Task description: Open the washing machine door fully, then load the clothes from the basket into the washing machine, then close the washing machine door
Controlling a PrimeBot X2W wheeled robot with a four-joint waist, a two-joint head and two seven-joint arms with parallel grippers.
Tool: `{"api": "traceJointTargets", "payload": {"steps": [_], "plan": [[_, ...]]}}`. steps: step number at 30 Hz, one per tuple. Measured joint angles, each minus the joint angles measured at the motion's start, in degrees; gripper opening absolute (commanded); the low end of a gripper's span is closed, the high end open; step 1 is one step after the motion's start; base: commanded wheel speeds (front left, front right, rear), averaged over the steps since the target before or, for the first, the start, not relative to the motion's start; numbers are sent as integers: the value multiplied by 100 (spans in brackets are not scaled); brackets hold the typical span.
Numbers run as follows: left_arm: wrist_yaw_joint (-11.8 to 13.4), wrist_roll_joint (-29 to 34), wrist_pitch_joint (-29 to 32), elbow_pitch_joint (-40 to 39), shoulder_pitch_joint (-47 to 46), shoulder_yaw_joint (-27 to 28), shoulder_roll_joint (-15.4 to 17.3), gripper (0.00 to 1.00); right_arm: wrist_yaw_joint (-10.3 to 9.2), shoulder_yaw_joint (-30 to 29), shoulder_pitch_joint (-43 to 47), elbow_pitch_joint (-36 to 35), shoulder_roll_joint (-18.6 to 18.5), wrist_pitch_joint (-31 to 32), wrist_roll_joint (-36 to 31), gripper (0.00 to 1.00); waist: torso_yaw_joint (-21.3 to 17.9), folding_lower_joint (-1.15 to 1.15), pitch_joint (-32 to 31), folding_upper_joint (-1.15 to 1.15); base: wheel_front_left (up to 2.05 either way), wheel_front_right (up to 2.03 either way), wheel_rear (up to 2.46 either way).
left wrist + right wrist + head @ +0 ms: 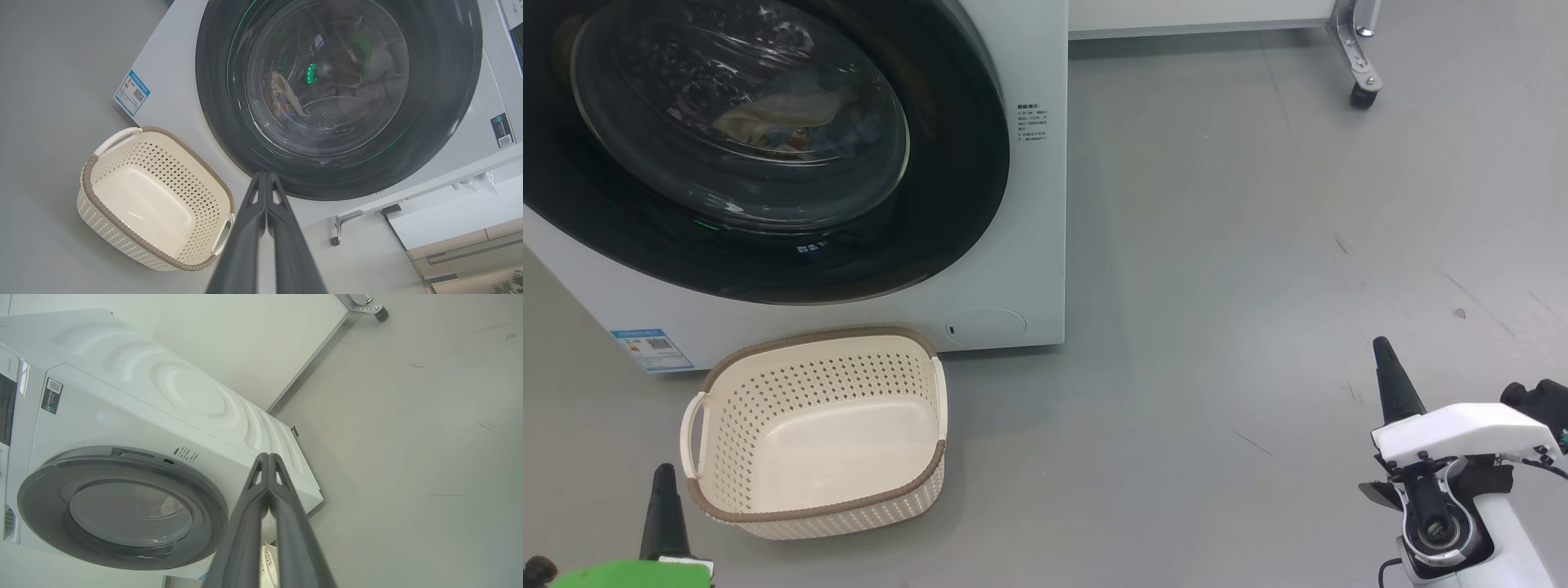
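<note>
Judging the job finished, I hold left gripper (663,506) and right gripper (1390,371) in the lower corners, fingers pressed together on nothing: the clothes (780,114) sit behind the shut washing machine door (743,192), upper left; the basket (821,335) lies bare below.

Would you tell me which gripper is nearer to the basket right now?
Left. The left gripper sits just beside the basket, at its left; the right gripper is far off to its right.
</note>
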Motion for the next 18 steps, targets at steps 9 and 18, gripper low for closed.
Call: {"api": "traceJointTargets", "payload": {"steps": [9,18], "plan": [[48,-572,157,33,-59,86,-63,0,-42,-215,63,-88,73,177,559,0,24,0,-48,0,0,0,0],[51,-1155,335,65,-70,134,-99,0,-44,-430,170,-171,155,352,1126,0,47,0,-96,0,0,0,0]]}}
